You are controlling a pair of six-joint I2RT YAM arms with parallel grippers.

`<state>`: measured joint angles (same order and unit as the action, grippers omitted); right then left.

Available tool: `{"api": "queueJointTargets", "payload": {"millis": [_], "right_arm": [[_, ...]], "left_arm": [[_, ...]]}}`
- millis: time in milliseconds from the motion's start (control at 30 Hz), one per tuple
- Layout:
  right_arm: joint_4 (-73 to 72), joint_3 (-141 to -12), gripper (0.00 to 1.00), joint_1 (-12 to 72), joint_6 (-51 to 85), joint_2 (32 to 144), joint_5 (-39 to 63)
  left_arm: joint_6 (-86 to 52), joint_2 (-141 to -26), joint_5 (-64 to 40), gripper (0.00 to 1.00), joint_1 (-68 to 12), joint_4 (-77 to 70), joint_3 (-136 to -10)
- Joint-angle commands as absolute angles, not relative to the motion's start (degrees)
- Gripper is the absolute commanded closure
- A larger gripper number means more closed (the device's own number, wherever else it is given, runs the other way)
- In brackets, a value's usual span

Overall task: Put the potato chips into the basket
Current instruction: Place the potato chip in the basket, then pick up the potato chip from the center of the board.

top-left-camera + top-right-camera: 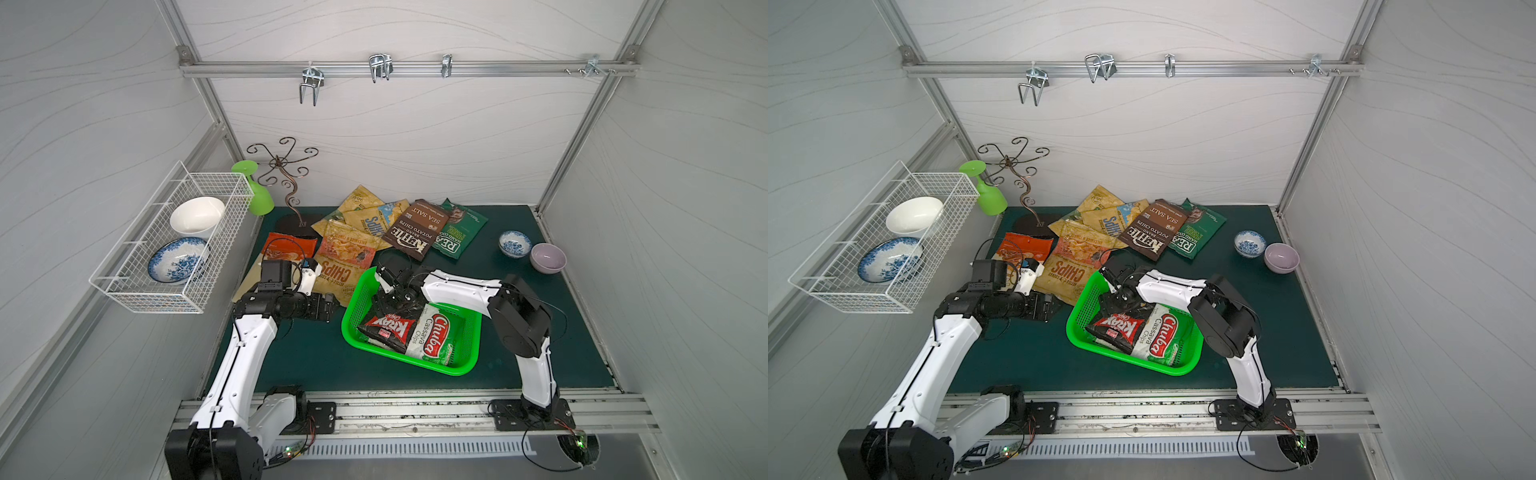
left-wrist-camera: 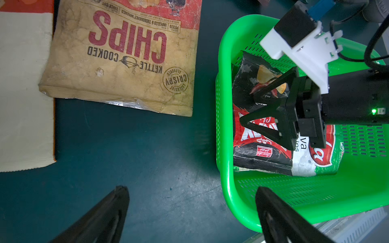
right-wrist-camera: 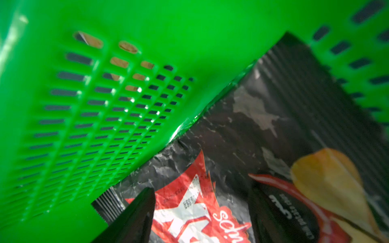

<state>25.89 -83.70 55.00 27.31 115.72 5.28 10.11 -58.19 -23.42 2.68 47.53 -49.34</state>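
I count at least eight chip bags: the Krax bag (image 1: 386, 328) and Chuba bag (image 1: 436, 338) in my one green basket (image 1: 467, 332), lower centre, and six at upper centre: big tan bag (image 1: 345, 266), rear tan bag (image 1: 361, 199), tan-and-blue bag (image 1: 376, 224), orange bag (image 1: 286, 247), Kettle bag (image 1: 415, 232), dark green bag (image 1: 461, 230). Four bowls: white bowl (image 1: 197, 216) and blue bowl (image 1: 176, 259) at left, small blue bowl (image 1: 514, 243) and lilac bowl (image 1: 547, 257) at right. One wire rack (image 1: 124, 286), one goblet (image 1: 257, 195), one metal stand (image 1: 286, 166).

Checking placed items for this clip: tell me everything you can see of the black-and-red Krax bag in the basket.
The Krax bag is a black, crinkled, foil-looking packet with a red-and-white logo, a chip picture and ribbed sealed ends. It lies logo-up inside the green basket, near a perforated side wall, partly overlapping the Chuba bag. The right gripper hovers over it, jaws apart; contact cannot be told.
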Motion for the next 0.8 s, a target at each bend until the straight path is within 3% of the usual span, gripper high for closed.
{"api": "queueJointTargets", "payload": {"millis": [0,167,233,267,467,767], "right_arm": [[26.3,-83.2,0.24,55.0,27.6,109.2,6.9],[26.6,-82.8,0.2,54.6,26.5,101.0,7.1],[25.9,-81.5,0.02,53.3,26.7,96.8,7.2],[25.4,-80.7,0.01,52.5,27.1,95.1,7.5],[23.9,-76.5,0.04,40.8,32.0,88.1,11.7],[20.6,-71.0,0.09,23.2,40.2,89.9,17.9]], "left_arm": [[10.6,-57.3,-23.9,0.02,2.7,46.0,-49.7],[10.7,-57.3,-23.8,0.02,2.7,46.0,-49.7],[10.7,-57.2,-23.8,0.02,2.7,46.0,-49.7],[10.7,-57.2,-23.9,0.02,2.7,46.0,-49.7],[10.7,-57.1,-23.9,0.02,2.7,46.1,-49.7],[10.9,-56.8,-24.4,0.02,2.7,46.0,-49.5]]}}
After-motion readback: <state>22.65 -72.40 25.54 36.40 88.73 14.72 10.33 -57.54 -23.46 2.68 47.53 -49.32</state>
